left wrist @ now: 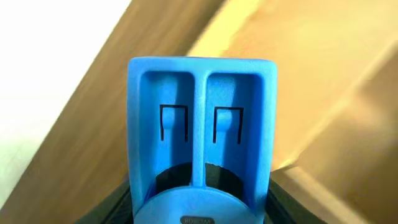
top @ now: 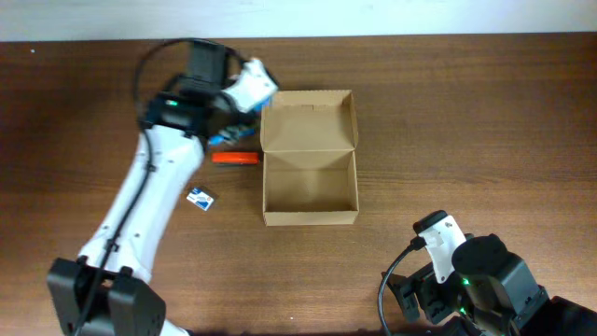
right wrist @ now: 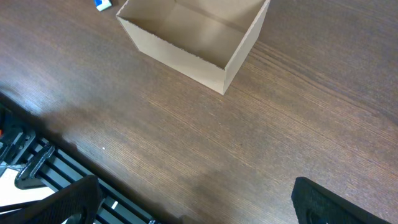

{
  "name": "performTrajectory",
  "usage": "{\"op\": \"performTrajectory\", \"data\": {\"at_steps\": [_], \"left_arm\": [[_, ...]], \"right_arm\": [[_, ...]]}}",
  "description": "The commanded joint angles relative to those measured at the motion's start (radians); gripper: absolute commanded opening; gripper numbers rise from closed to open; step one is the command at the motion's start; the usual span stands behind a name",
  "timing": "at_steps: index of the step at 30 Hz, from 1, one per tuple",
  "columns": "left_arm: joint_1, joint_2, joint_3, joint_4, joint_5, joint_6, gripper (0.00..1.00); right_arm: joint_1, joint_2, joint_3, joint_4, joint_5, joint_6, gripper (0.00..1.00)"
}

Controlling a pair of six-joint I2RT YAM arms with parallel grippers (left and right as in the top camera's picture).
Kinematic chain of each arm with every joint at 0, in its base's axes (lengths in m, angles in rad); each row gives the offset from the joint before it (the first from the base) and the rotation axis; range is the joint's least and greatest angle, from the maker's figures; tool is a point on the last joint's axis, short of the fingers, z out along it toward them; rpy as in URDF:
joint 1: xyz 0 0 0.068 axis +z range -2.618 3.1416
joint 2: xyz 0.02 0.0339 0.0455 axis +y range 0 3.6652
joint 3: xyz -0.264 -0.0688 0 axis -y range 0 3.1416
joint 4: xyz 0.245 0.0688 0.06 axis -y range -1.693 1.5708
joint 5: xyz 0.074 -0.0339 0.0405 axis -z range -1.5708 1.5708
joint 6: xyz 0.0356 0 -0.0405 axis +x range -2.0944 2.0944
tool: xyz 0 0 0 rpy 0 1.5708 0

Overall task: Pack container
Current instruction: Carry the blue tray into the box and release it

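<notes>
Open box (top: 310,182) sits mid surface (top: 485,112), nothing inside. Left end effector (top: 231,123) grips 1 blue plastic piece (left wrist: 200,137) beside the lid's left edge, over an orange pen (top: 235,158). Right end effector (right wrist: 196,183) spread wide, idle. Risk: releasing here misses the box, or the piece clips the wall and shoves it.

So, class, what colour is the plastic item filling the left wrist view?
Bright blue: the plastic item shows best in the left wrist view.
</notes>
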Motion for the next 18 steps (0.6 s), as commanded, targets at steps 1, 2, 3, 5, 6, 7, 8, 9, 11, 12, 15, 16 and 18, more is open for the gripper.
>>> {"op": "performTrajectory", "data": {"at_steps": [1, 2, 3, 5, 6, 7, 8, 9, 11, 12, 15, 16, 18], "left_arm": [[-0.091, -0.008, 0.01, 0.001, 0.045, -0.042, 0.24], [-0.129, -0.008, 0.01, -0.001, 0.046, -0.045, 0.25], [-0.164, -0.008, 0.01, -0.002, 0.049, -0.067, 0.24], [-0.23, -0.007, 0.002, -0.01, 0.117, -0.065, 0.24], [-0.249, -0.004, -0.008, -0.014, 0.138, -0.065, 0.25], [-0.266, 0.0, -0.021, -0.023, 0.14, -0.061, 0.25], [-0.273, 0.005, -0.028, -0.032, 0.14, -0.057, 0.25], [-0.284, 0.019, -0.032, -0.054, 0.142, -0.047, 0.25], [-0.299, 0.046, -0.032, -0.08, 0.151, -0.031, 0.25], [-0.302, 0.061, -0.032, -0.084, 0.158, -0.03, 0.25], [-0.302, 0.115, -0.032, -0.11, 0.166, -0.027, 0.25], [-0.302, 0.139, -0.032, -0.14, 0.168, -0.005, 0.25], [-0.302, 0.166, -0.032, -0.192, 0.168, 0.058, 0.25]], "right_arm": [[0.002, -0.008, 0.008, 0.005, 0.011, 0.011, 0.99], [0.002, -0.008, 0.008, 0.005, 0.011, 0.011, 0.99], [0.002, -0.008, 0.008, 0.005, 0.011, 0.011, 0.99], [0.002, -0.008, 0.008, 0.005, 0.011, 0.011, 0.99], [0.002, -0.008, 0.008, 0.005, 0.011, 0.011, 0.99], [0.002, -0.008, 0.008, 0.005, 0.011, 0.011, 0.99], [0.002, -0.008, 0.008, 0.005, 0.011, 0.011, 0.99], [0.002, -0.008, 0.008, 0.005, 0.011, 0.011, 0.99], [0.002, -0.008, 0.008, 0.005, 0.011, 0.011, 0.99], [0.002, -0.008, 0.008, 0.005, 0.011, 0.011, 0.99], [0.002, -0.008, 0.008, 0.005, 0.011, 0.011, 0.99], [0.002, -0.008, 0.008, 0.005, 0.011, 0.011, 0.99], [0.002, -0.008, 0.008, 0.005, 0.011, 0.011, 0.99]]}}
